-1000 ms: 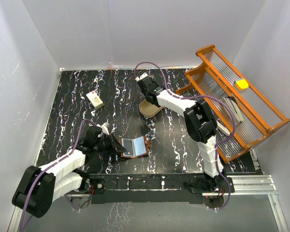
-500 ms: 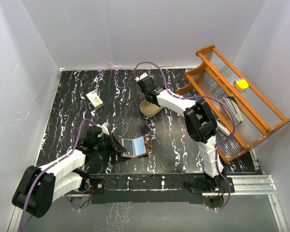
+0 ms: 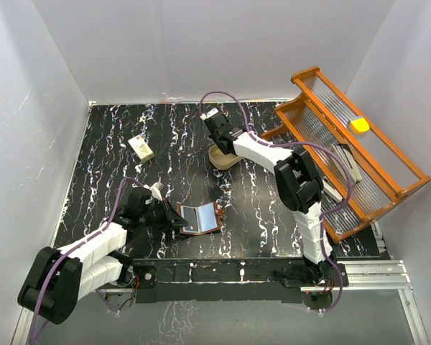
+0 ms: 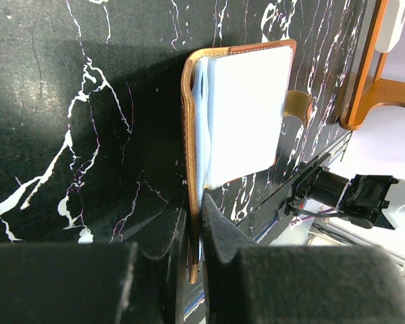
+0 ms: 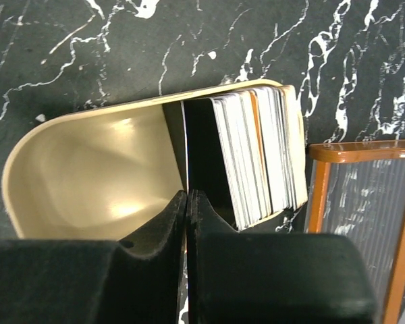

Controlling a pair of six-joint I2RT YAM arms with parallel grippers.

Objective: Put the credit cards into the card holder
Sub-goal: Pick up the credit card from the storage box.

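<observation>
The card holder is a brown leather wallet with grey-blue lining, lying open at the table's near middle. My left gripper is shut on its left leather flap; in the left wrist view the flap sits between my fingers, and the pale lining faces right. The credit cards stand on edge as a stack in the right end of a beige oval tray. My right gripper is shut on the edge of one thin card left of the stack. In the top view it is over the tray.
An orange wooden rack with ribbed clear panels leans at the right, a yellow piece on it; its frame is beside the tray. A small cream block lies at the back left. White walls enclose the table.
My right gripper and the tray under it have shifted slightly toward the back wall. The left gripper and the card holder have not moved.
</observation>
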